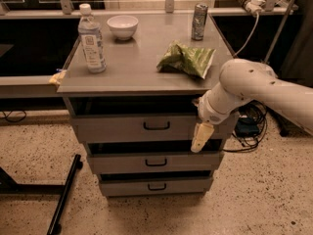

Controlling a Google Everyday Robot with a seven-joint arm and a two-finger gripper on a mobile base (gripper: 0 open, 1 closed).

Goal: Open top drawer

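The top drawer (pixel 117 129) is the wide grey front panel just under the cabinet top, with a small dark loop handle (pixel 156 126) at its centre. A dark gap shows above the panel. My gripper (pixel 201 138) hangs pointing down in front of the drawer's right end, to the right of the handle and apart from it. The white arm (pixel 264 89) reaches in from the right. Two more grey drawers, the middle one (pixel 122 163) and the bottom one (pixel 122 186), lie below.
On the cabinet top (pixel 132 67) stand a water bottle (pixel 92 40), a white bowl (pixel 122 26), a can (pixel 199 21) and a green bag (pixel 187 58). A black stand leg (pixel 66 195) lies on the floor at the left. Cables (pixel 249 126) lie to the right of the cabinet.
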